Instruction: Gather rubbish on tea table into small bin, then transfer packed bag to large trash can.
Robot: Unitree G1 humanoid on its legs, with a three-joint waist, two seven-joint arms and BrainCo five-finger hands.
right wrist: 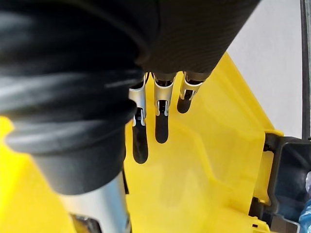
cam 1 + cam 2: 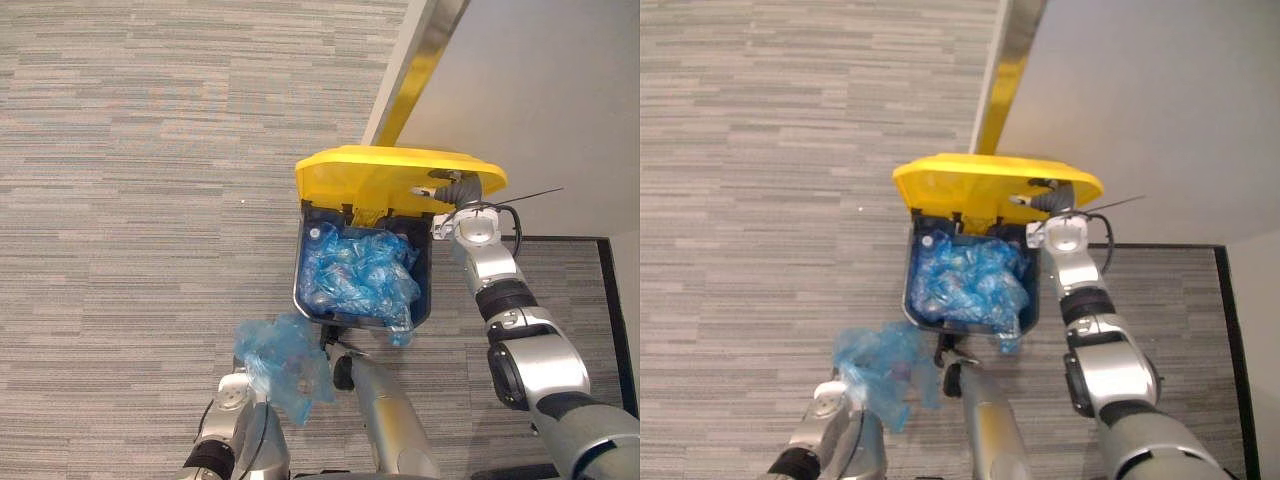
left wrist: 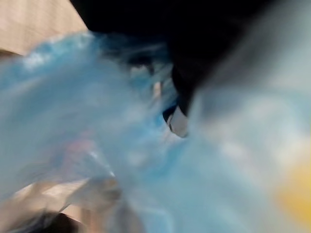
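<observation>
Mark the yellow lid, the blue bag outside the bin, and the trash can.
yellow lid [image 2: 372, 176]: left eye view, middle of the open panel.
blue bag [image 2: 280, 360]: left eye view, middle of the crumpled plastic.
trash can [image 2: 322, 214]: left eye view, dark inner wall by the hinge.

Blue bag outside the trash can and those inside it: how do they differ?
The outside bag hangs over the carpet, at the left arm's end; the inside bags lie in the trash can, its yellow lid raised. The outside bag is one small bundle; the inside bags fill the can. Both are crumpled blue plastic.
</observation>
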